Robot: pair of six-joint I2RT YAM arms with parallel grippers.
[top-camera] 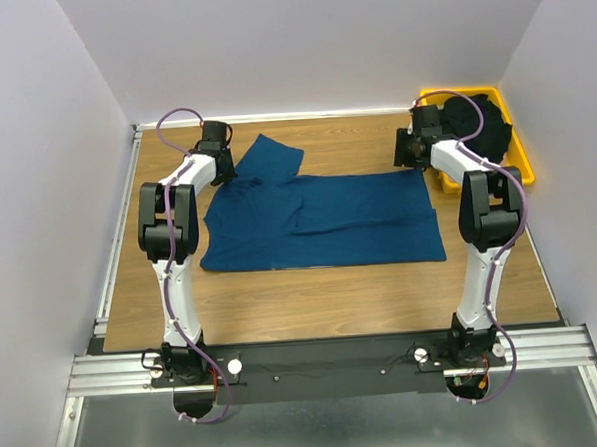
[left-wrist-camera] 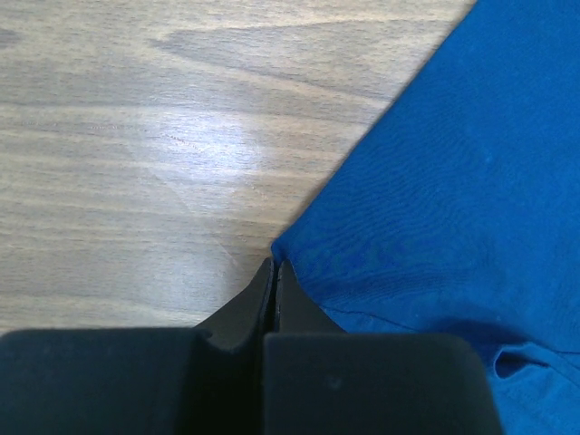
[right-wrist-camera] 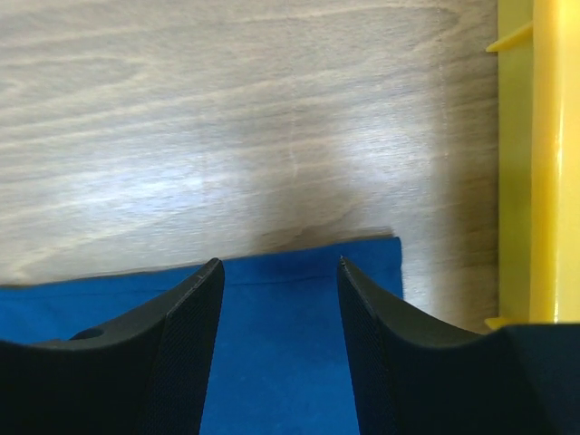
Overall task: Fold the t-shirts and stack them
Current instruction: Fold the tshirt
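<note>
Pale walls (top-camera: 299, 43) stand around a brown wooden table (top-camera: 332, 292). From the top, a blue t-shirt (top-camera: 318, 217) lies spread out flat in the middle of the table, with one sleeve poking out at the far side. The left gripper (top-camera: 218, 153) is down at the far left part of the shirt, near that sleeve. The right gripper (top-camera: 407, 150) is down at the shirt's far right corner. A yellow tray (top-camera: 521, 162) sits at the far right of the table, and a black t-shirt (top-camera: 479, 124) lies bunched up inside it.

On the left wrist view, the left gripper (left-wrist-camera: 275, 267) has its two fingers pressed tight together. Their tips sit right at a corner of the blue t-shirt (left-wrist-camera: 453, 181). Nobody can tell from here if any cloth is pinched between them.

On the right wrist view, the right gripper (right-wrist-camera: 279, 265) is spread wide and holds nothing. Its fingers sit over the edge of the blue t-shirt (right-wrist-camera: 272, 362), close to the corner. The wall of the yellow tray (right-wrist-camera: 553, 163) stands just to the right
</note>
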